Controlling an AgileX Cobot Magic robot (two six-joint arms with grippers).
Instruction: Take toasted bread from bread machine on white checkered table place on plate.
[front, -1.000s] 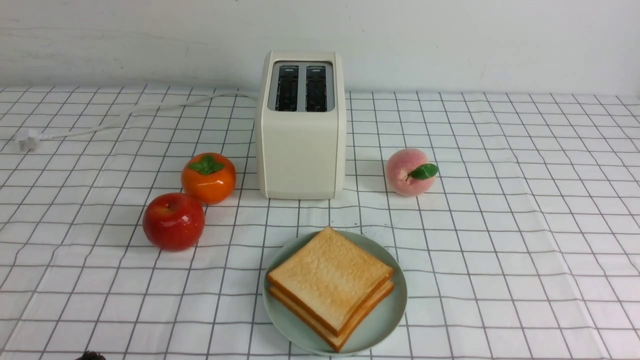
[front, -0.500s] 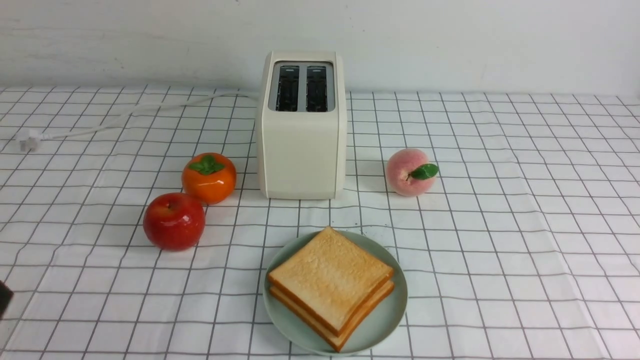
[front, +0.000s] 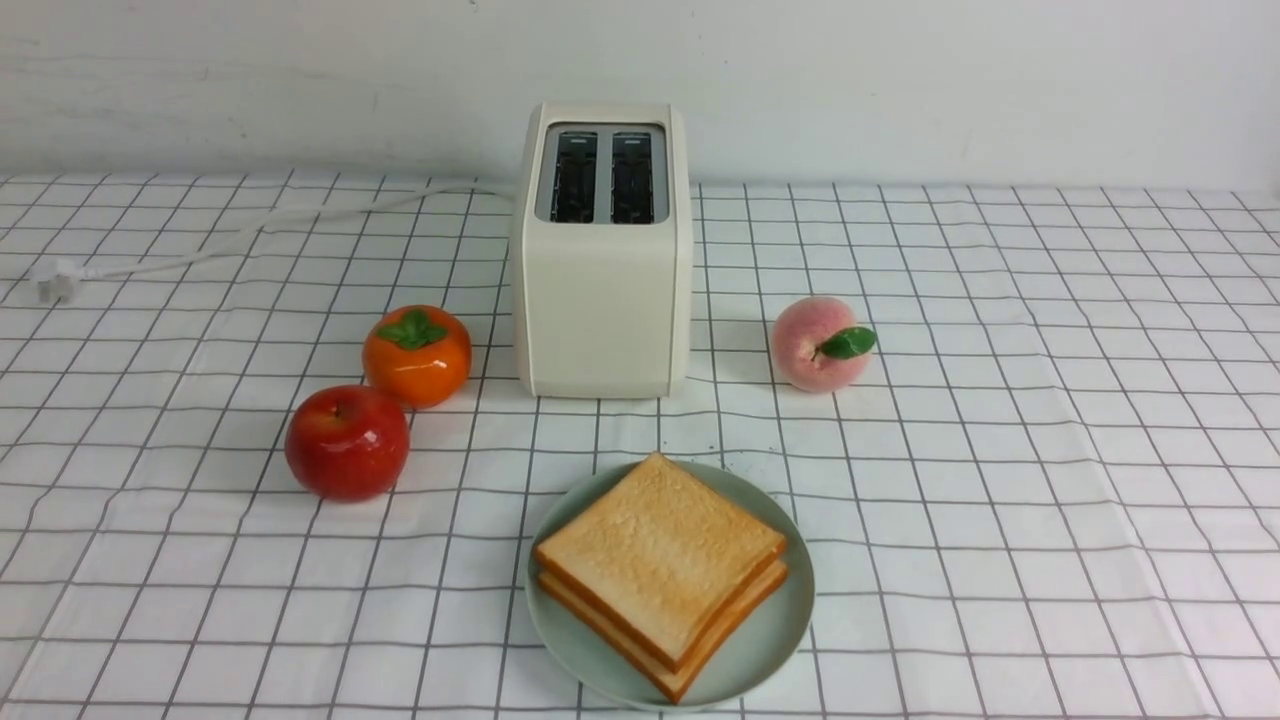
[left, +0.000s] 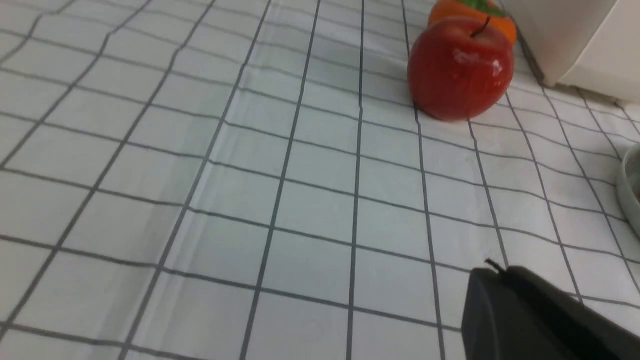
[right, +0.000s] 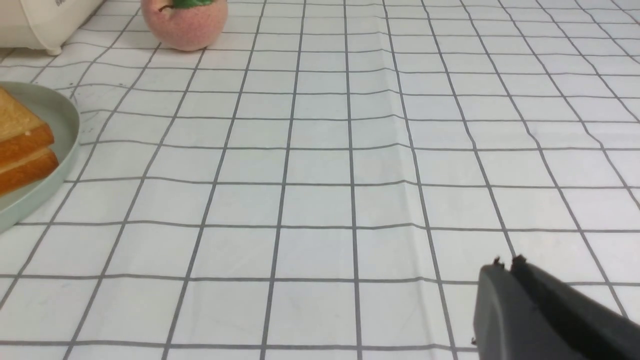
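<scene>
Resting one on the other, two slices of toast (front: 660, 560) fill most of a pale mint-green plate (front: 775, 640) on the white checkered table (front: 1050, 480). Both slices are square and flat, with golden-tan, finely speckled faces and darker orange-brown crust edges; the upper slice sits slightly askew, so a strip of the lower one shows along its near edges. The plate lies just in front of the toaster (front: 602, 290), a boxy cream-white machine with rounded corners whose two dark, grey-rimmed slots stand empty. A white cord (front: 230, 235) runs from behind the toaster off to its left. Also left of the toaster are an orange persimmon (front: 417, 357) and, nearer the plate, a red apple (front: 347, 442), the two almost touching; a pink peach (front: 815, 343) with a green leaf sits to the toaster's right. In the wrist views, the left gripper (left: 492, 270) and the right gripper (right: 506, 264) are each clenched on nothing above bare cloth, well apart from the plate.
</scene>
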